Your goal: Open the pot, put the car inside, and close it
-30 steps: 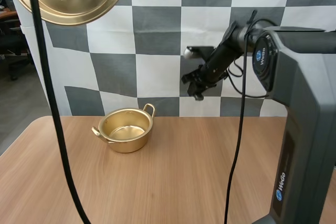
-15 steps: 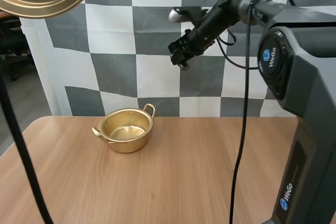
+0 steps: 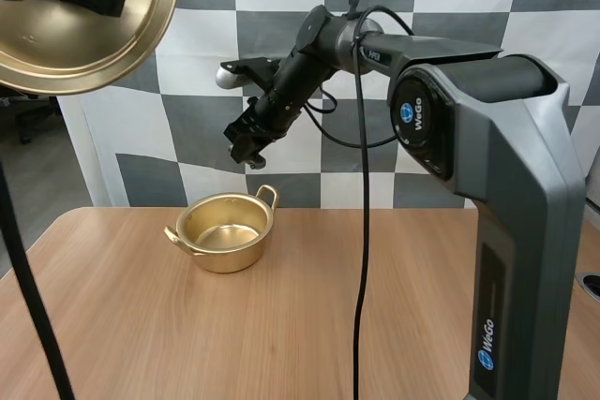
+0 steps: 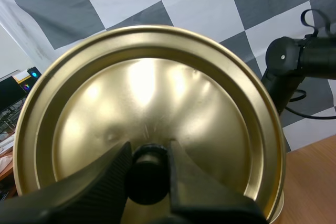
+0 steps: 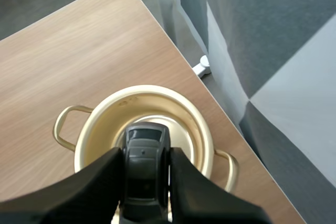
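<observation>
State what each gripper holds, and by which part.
Left gripper: the gold lid, pinched by its black knob. Right gripper: the dark toy car, clamped by its sides over the pot.

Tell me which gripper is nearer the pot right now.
Right. The right gripper hangs above the pot, holding the car over its opening; the left gripper holds the lid high up, off to the pot's left.
</observation>
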Tool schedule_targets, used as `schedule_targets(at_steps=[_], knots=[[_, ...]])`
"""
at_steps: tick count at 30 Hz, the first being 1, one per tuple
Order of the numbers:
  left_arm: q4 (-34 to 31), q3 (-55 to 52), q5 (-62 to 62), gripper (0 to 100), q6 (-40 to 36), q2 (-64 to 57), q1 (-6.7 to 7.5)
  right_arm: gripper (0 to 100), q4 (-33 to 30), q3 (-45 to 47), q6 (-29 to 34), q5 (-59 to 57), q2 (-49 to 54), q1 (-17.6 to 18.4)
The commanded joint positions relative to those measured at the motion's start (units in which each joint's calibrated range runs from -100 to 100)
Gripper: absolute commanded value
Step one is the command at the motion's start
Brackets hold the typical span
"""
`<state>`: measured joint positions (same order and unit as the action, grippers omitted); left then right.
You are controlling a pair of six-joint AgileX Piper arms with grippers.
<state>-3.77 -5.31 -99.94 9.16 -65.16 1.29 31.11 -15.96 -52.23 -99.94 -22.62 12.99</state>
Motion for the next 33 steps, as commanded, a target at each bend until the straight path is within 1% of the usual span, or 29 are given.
schedule_targets(at_steps=[1,15,19,28,33], knots=[[-0.1,0.0,-0.1,0,0.0,0.0,0.02,0,0.4,0.0,-0.1,-0.1,-1.5,0.4],[0.0,0.0,-0.1,0,0.0,0.0,0.02,0,6.7,0.0,-0.1,-0.1,-6.5,0.7],[0.0,0.0,-0.1,0,0.6,0.0,0.02,0,6.8,0.0,-0.1,-0.1,-7.6,1.3],[0.0,0.0,-0.1,0,0.7,0.0,0.02,0,6.7,0.0,-0.1,-0.1,-9.9,5.1],[0.0,0.0,-0.1,0,0.7,-0.2,0.02,0,5.7,0.0,-0.1,-0.1,-11.5,5.2]])
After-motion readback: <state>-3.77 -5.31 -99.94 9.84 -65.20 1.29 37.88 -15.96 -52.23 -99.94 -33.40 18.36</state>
